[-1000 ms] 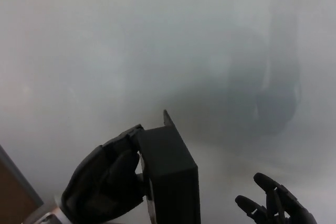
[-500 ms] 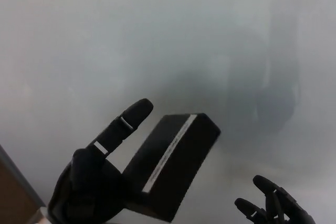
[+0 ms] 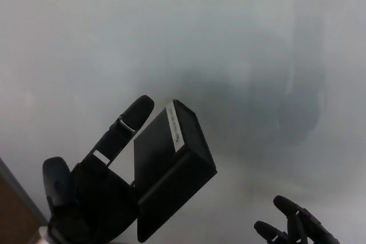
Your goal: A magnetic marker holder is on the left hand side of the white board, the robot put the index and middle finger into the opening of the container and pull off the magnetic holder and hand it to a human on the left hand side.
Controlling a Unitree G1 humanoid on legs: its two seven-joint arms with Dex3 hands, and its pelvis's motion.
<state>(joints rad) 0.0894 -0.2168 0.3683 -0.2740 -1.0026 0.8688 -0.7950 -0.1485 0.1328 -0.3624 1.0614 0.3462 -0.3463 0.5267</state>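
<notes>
The black box-shaped magnetic marker holder (image 3: 171, 170) is tilted in front of the whiteboard (image 3: 183, 38), with a white label strip along its upper edge. My left hand (image 3: 91, 192) carries it at the lower left. One finger (image 3: 123, 127) stretches up beside the box, another stub points up at the far left, and the rest are hidden behind the holder. I cannot see whether the box still touches the board. My right hand (image 3: 294, 227) shows only at the bottom right corner, its fingers spread and holding nothing.
The whiteboard fills nearly the whole view, with a dark shadow (image 3: 297, 107) on its right half. Its grey frame and a brown surface (image 3: 11, 212) show at the lower left corner.
My left hand has swung the holder from edge-on to a tilted pose and shifted left. One finger that was curled on the box now points upward. The right hand has barely moved.
</notes>
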